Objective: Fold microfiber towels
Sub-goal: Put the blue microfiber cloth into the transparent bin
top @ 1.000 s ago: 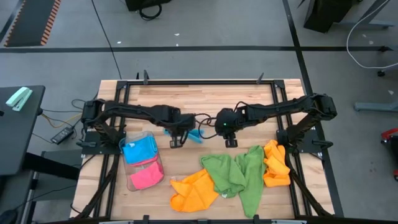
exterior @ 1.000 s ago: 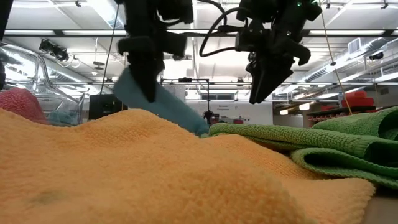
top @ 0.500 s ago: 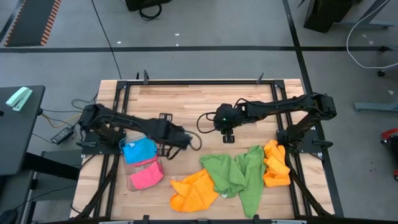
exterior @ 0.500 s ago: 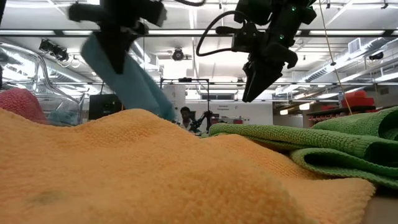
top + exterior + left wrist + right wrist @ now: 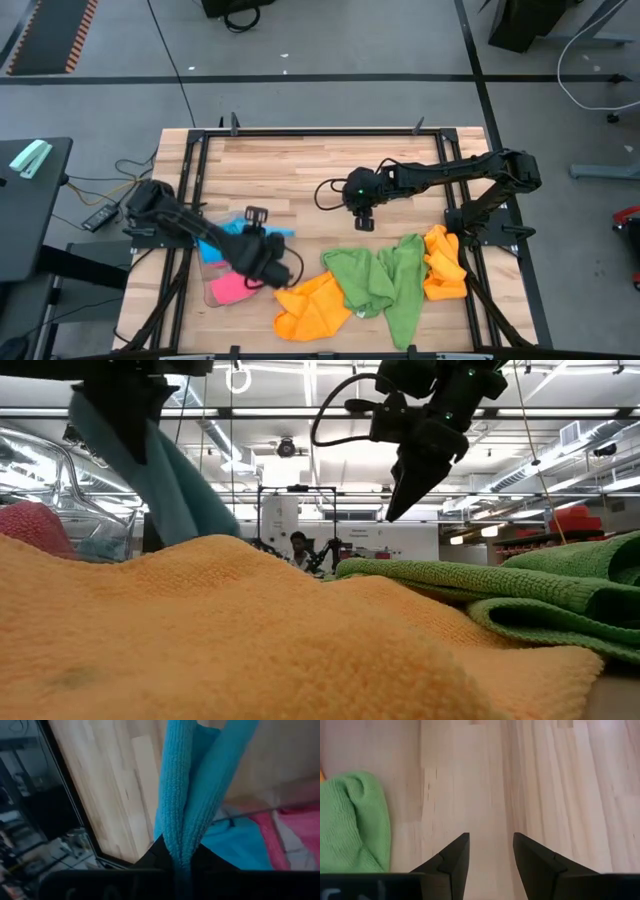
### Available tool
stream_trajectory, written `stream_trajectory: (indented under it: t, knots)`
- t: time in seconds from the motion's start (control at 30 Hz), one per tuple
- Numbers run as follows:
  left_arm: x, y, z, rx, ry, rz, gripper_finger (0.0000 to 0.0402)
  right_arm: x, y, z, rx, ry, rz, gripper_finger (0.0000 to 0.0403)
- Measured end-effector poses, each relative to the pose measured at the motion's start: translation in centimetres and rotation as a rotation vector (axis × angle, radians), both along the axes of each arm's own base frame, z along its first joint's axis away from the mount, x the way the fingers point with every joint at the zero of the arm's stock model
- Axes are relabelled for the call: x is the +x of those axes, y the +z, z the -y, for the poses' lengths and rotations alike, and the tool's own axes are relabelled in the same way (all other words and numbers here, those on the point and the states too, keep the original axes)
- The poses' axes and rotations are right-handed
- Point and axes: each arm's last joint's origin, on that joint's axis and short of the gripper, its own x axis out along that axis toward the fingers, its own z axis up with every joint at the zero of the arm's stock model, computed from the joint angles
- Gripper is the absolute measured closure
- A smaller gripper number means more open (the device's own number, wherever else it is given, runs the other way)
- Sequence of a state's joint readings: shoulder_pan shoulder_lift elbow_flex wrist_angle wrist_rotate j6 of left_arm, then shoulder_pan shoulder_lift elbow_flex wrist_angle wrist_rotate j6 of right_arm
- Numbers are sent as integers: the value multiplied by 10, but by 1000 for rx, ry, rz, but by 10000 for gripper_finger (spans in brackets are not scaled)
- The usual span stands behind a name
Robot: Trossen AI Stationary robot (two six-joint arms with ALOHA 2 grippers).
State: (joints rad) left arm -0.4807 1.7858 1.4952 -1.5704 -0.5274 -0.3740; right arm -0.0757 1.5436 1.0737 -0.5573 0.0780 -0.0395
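While my left gripper point(image 5: 177, 865) is pinching a folded sky-blue microfiber towel point(image 5: 192, 795) hanging between its fingers, my right gripper point(image 5: 491, 851) is hovering with fingers parted over bare wood.

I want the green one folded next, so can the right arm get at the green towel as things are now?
Probably yes. The right gripper hangs open and empty over bare wood, and the green towel lies uncovered just beyond it, nothing between.
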Motion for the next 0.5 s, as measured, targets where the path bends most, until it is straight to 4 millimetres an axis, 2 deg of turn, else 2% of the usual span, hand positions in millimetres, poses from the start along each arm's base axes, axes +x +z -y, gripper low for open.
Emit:
stream_trajectory:
  t: [0.13,0.33,0.5]
  knots:
    - [-5,-8,16,19,-52,-18,383,1,1,-1,15,-23,20,243]
    - [-17,-11,23,33,-25,16,383,2,1,-9,22,-4,20,243]
    - [-27,-18,26,27,-33,-25,383,2,1,-19,33,8,21,243]
